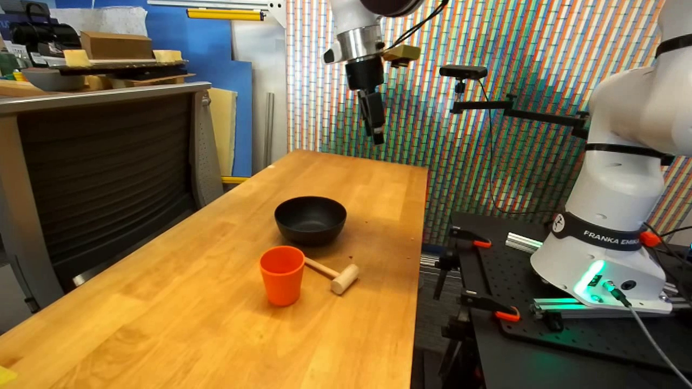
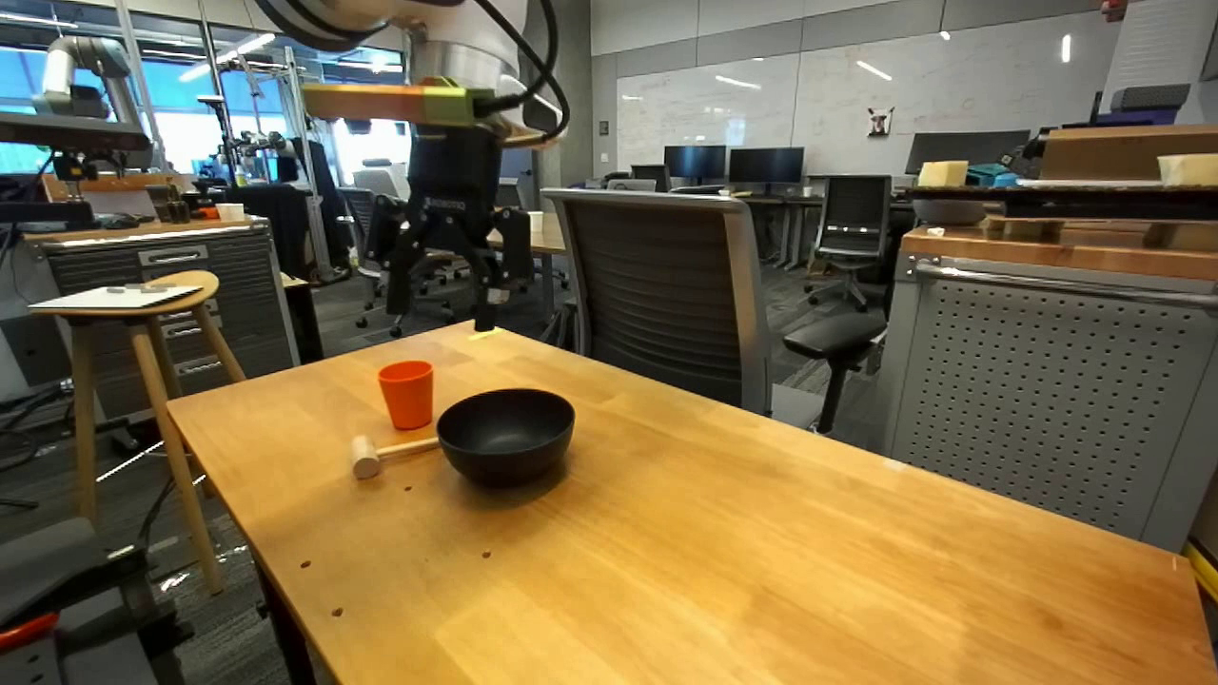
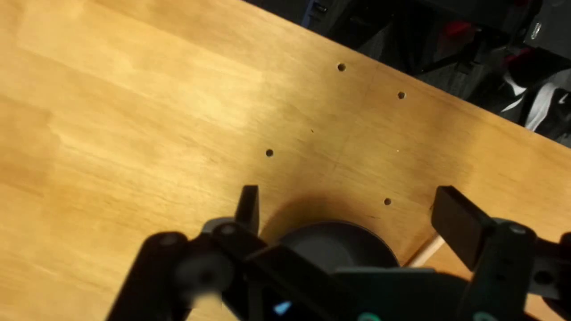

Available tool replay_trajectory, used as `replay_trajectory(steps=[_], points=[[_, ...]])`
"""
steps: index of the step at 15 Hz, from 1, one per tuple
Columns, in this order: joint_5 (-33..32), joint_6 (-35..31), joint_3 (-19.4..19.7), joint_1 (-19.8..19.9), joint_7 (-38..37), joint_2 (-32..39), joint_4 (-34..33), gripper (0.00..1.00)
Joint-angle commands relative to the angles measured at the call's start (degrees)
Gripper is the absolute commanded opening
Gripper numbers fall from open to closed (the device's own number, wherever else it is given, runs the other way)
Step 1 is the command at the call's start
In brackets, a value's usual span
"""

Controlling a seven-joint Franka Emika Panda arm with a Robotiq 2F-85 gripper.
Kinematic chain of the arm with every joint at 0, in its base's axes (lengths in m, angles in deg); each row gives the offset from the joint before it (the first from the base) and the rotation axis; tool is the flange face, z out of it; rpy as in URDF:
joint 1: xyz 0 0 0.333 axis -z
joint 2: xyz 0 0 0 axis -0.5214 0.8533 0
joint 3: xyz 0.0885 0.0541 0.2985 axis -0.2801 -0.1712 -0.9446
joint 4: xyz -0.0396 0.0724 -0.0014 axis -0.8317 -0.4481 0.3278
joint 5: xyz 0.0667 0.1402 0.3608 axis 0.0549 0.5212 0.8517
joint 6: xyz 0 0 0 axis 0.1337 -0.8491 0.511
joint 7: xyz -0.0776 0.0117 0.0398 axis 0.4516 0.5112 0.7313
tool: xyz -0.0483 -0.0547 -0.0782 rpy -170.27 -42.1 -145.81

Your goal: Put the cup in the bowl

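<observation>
- in an exterior view, the orange-red cup [image 1: 282,283] stands upright on the wooden table [image 1: 346,346], below and left of the frame's centre, outside the bowl.
- the black bowl [image 1: 311,235] sits just above the cup in that frame, right way up.
- the small mallet [image 1: 345,279] lies to the cup's right, its handle running up and left to the cup's edge.
- the gripper [image 1: 374,138] hangs at upper middle, pointing down, well above the table; seen side-on, its spread can't be judged there.
- the arm [image 1: 621,183] rises at the right edge; a chair [image 1: 108,151] fills the left.
- in an exterior view, the gripper [image 2: 442,316] is up and left of centre, fingers apart.
- lower down, the cup [image 2: 406,395] is left of centre, with the bowl [image 2: 504,461] to its lower right and the mallet [image 2: 365,458] below it, handle toward the bowl; whether they touch i cannot tell.
- a stool [image 2: 202,283] stands at far left.
- in the wrist view, the gripper [image 3: 345,209] is spread wide along the bottom, the bowl [image 3: 337,247] partly hidden behind it at lower middle.
- the mallet's handle [image 3: 426,252] shows at lower right; small holes [image 3: 341,67] dot the table.
</observation>
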Motion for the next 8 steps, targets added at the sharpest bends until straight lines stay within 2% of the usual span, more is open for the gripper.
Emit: replay_trajectory(steps=[1,5,8], points=[[0.34,2.75,-5.09,-0.92,5.31,13.46,-12.85,1.0],[-2.01,4.88,-10.92,-1.98,7.31,25.93,-25.1,1.0],[-3.65,7.91,-13.77,-3.35,8.06,33.95,-33.85,1.0]])
